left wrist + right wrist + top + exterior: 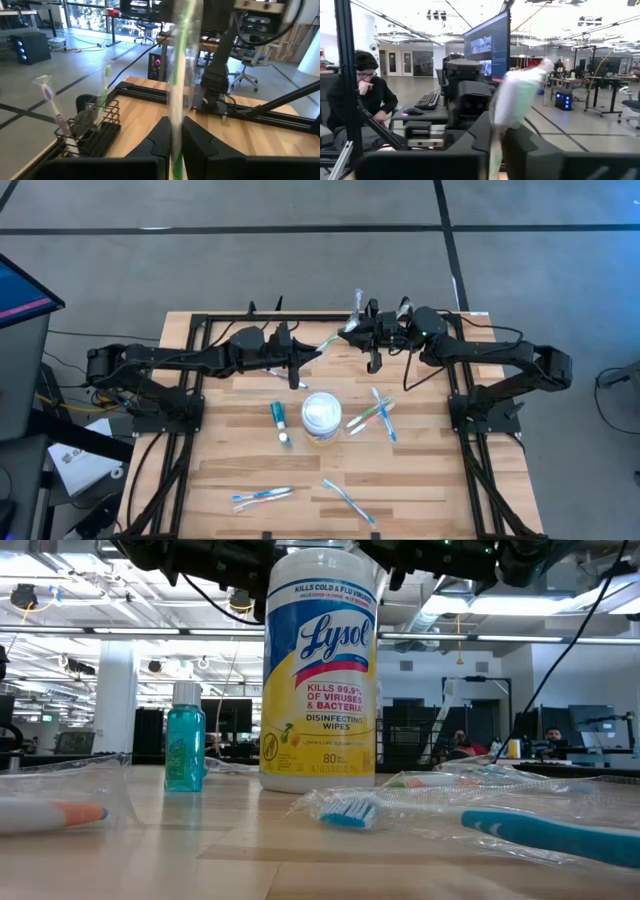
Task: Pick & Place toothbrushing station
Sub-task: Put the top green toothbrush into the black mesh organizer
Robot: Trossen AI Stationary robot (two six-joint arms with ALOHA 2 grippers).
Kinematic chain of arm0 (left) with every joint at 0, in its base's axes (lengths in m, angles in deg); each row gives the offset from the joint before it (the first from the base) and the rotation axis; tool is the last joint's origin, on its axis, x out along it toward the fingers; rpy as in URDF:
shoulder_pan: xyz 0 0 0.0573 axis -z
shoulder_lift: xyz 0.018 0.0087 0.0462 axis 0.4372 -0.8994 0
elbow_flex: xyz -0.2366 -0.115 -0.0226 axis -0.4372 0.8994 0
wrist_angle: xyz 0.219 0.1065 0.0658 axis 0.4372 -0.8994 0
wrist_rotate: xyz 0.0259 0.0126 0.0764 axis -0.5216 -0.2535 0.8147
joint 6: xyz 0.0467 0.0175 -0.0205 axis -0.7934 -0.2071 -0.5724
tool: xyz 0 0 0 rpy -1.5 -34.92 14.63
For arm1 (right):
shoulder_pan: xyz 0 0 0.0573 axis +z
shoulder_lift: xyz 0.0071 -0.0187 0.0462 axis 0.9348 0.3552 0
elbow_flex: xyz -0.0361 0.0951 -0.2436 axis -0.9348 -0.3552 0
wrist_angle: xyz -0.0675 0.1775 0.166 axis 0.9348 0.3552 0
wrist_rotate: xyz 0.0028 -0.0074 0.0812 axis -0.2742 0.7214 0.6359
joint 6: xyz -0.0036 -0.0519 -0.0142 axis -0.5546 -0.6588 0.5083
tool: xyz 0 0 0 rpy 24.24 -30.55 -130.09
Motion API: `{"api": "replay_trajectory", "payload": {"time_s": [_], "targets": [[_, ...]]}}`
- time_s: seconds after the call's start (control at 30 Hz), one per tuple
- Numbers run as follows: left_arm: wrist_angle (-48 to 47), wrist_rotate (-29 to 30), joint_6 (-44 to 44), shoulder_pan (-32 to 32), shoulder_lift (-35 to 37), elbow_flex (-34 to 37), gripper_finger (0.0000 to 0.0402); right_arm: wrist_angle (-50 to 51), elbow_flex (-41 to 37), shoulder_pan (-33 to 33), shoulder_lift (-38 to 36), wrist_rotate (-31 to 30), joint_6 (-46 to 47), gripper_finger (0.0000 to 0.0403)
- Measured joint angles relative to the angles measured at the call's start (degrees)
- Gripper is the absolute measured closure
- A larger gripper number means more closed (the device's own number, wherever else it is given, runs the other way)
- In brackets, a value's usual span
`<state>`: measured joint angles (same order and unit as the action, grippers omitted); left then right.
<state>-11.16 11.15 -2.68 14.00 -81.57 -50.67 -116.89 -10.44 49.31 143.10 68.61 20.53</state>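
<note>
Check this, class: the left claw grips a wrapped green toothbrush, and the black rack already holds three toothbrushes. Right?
Not quite. The left wrist view shows the black rack holding two toothbrushes, not three. The left claw does grip a wrapped green toothbrush.

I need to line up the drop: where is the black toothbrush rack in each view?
High view: rack at the table's far edge, centre.
Low view: not in it.
Left wrist view: rack beyond the left gripper, holding two brushes.
Right wrist view: not in it; the right gripper holds a pale wrapped brush.
Shared landmark: the green wrapped toothbrush in the left gripper, also in the high view.
</note>
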Motion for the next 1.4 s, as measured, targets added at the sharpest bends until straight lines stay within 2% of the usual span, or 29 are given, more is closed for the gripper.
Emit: {"api": "replay_trajectory", "payload": {"time_s": [0.47, 0.7, 0.97, 1.4], "targets": [[-1.03, 0.25, 1.09, -0.22, 0.9, 0.0, 0.0302, 0.28, 0.0, -0.61, -0.09, 0.1, 0.26, 0.0398], [-1.73, -0.34, 1.05, -0.15, 2.08, 0.02, 0.0272, 4.66, 0.02, -2.96, -1.95, -0.6, 0.04, 0.0398], [-3.18, -0.19, 1.0, 0.0, 2.08, 0.02, 0.0264, 10.55, 0.04, -6.47, -3.91, -0.54, 0.01, 0.0398], [-4.44, -0.06, 0.96, 0.04, 2.08, 0.02, 0.027, 18.15, 0.04, -15.82, -3.91, -0.45, 0.09, 0.0398]]}}
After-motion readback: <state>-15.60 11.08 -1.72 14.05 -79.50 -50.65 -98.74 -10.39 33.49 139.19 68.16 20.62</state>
